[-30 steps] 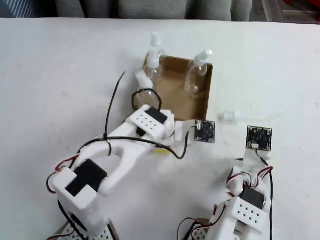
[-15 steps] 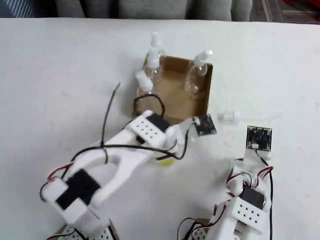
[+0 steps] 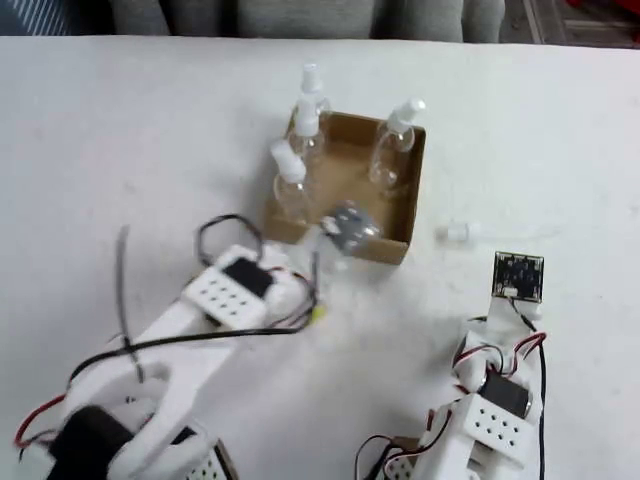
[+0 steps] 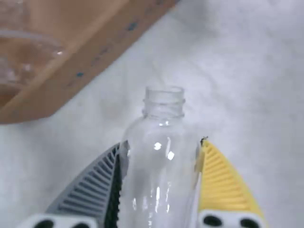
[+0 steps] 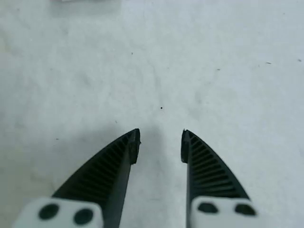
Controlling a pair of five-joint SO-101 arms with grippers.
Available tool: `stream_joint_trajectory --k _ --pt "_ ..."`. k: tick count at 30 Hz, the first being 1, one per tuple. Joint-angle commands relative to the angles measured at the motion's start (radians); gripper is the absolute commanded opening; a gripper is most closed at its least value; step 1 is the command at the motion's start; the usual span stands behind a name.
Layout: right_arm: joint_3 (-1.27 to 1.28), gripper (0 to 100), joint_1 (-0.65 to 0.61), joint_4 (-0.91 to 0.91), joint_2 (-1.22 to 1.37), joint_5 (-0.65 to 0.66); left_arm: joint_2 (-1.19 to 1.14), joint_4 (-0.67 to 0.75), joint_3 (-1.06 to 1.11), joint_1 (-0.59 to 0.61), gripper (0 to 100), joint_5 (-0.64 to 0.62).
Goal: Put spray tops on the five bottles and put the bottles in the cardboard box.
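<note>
A clear bottle (image 4: 161, 161) with a bare threaded neck and no spray top sits between the grey and yellow fingers of my left gripper (image 4: 161, 149), which is shut on its body. Its neck points toward the near wall of the cardboard box (image 4: 71, 61). In the high view the left arm (image 3: 235, 295) lies just in front of the box (image 3: 408, 205), which holds several bottles with white spray tops (image 3: 288, 180). A loose spray top (image 3: 458, 232) lies on the table right of the box. My right gripper (image 5: 160, 142) is open over bare table.
The right arm (image 3: 490, 400) rests at the near right, with its camera board (image 3: 518, 275) pointing at the table. White tabletop stretches to the left and the far right of the box. Grey chair backs line the far edge.
The left arm has pulled back toward the near left with the bottle, and its wrist has swung round toward the box's front wall. The right arm has not moved.
</note>
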State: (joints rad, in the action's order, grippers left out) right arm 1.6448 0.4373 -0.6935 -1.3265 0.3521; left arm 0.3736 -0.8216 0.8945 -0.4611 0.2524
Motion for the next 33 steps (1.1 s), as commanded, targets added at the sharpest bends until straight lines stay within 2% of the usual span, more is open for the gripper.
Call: stream_joint_trajectory --k 1,5,11,14,18,23,26,29,33 --pt "-0.054 10.0 0.012 -0.008 0.012 0.002 0.125 0.071 0.081 0.107 2 -0.017" --pt "-0.12 7.5 0.012 -0.076 0.012 0.021 0.186 0.1 0.184 0.2 2 -0.017" --pt "-0.341 8.0 0.012 -0.245 0.036 0.144 0.205 0.1 0.236 0.269 2 -0.018" --pt "-0.509 8.0 0.012 -0.329 0.154 0.173 0.208 0.129 0.233 0.311 2 -0.072" --pt "-0.802 8.1 0.012 -0.47 0.437 0.199 0.203 0.184 0.233 0.375 2 -0.166" --pt "-1.224 8.1 0.01 -0.71 0.809 0.394 0.202 0.224 0.233 0.401 2 -0.173" --pt "-1.428 8.1 -0.016 -0.783 0.997 0.611 0.202 0.244 0.239 0.401 2 -0.173" --pt "-1.553 8.1 -0.051 -0.82 1.156 0.833 0.202 0.245 0.239 0.4 2 -0.172" --pt "-1.636 8.1 -0.088 -0.822 1.314 1.046 0.202 0.264 0.242 0.4 2 -0.172"
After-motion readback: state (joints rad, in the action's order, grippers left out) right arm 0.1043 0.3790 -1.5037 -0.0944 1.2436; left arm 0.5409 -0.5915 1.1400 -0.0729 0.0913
